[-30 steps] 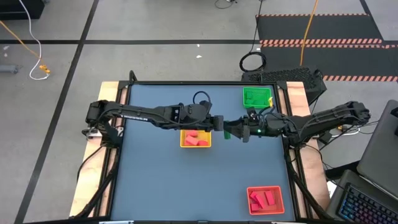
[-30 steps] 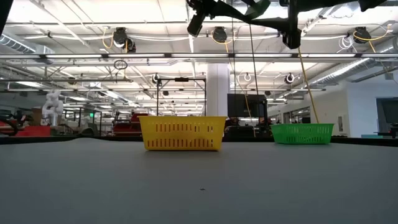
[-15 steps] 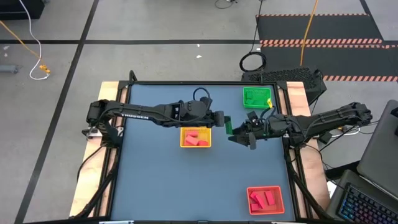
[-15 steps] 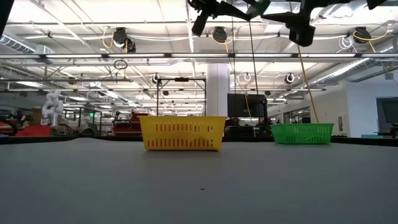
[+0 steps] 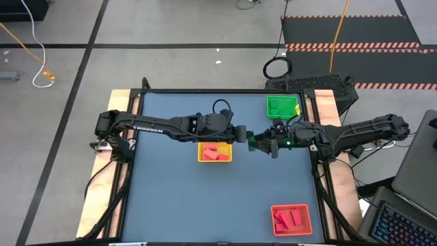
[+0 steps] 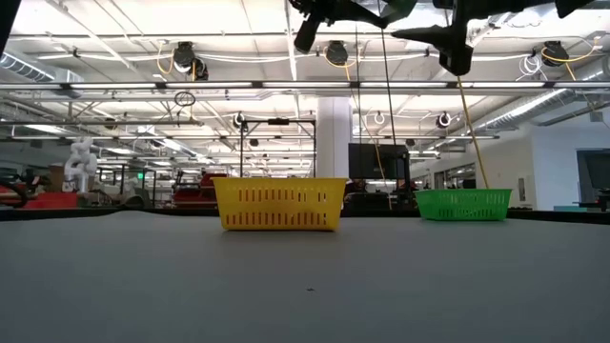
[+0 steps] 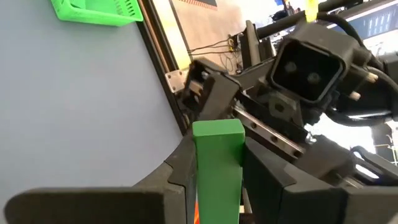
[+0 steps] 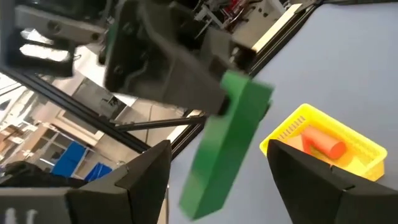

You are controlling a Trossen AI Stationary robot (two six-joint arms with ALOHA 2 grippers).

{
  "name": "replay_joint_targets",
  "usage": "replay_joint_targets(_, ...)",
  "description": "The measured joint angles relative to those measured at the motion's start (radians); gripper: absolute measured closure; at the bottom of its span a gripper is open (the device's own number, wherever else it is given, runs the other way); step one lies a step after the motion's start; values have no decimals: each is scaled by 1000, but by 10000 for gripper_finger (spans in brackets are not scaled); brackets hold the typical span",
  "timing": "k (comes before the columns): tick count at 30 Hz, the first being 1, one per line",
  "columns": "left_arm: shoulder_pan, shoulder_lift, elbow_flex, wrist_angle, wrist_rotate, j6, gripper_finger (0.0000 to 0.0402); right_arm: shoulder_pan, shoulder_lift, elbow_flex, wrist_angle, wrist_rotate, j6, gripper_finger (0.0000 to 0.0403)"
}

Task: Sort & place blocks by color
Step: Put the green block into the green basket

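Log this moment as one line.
phase: handover above table | left hand: shut on long green bar block | right hand: open around block | green plastic tray: waiting

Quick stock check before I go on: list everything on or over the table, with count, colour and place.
Green bar: 1, green, in the air between the two tools, above the table.
Yellow tray: 1, yellow, table middle, red blocks inside.
Green tray: 1, green, far right corner.
Orange tray: 1, orange-red, near right; red blocks inside.
Table: 1, blue-grey.
Left tool: shut on the green bar.
Right tool: open, fingers on either side of the bar.
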Motion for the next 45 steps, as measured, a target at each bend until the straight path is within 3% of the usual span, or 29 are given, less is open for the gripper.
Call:
replay_joint_targets(3, 0, 0, 0, 10, -3, 8, 307, -10, 9, 0, -2, 0, -16, 180)
replay_joint_targets(9, 0, 1, -3, -6, -14, 61, 307, -17, 40, 2, -12, -26, -17, 302)
replay_joint_targets(12, 1, 1, -3, 5, 7, 104, 306, -17, 41, 2, -22, -23, -29, 308)
replay_joint_targets(14, 7, 1, -3, 13, 24, 112, 273, -16, 41, 2, -20, -9, -47, 308)
replay_joint_targets(16, 15, 1, 0, 52, 68, 105, 215, -18, 43, 0, -17, 4, -61, 355)
replay_joint_targets(21, 56, -1, 0, 68, 192, 95, 80, -40, 41, 0, -25, 27, -61, 359)
replay_joint_targets(26, 93, -30, 0, 100, 246, 93, 12, -88, 36, 0, -51, 28, -63, 359)
replay_joint_targets(32, 115, -130, 0, 59, 260, 119, 15, -196, -4, 0, -231, 59, -59, 359)
replay_joint_targets(39, 105, -247, 0, 39, 254, 170, 53, -371, -85, 0, -589, 205, -30, 359)
replay_joint_targets(45, 61, -278, 0, 41, 244, 177, 83, -527, -118, 0, -688, 213, -27, 359)
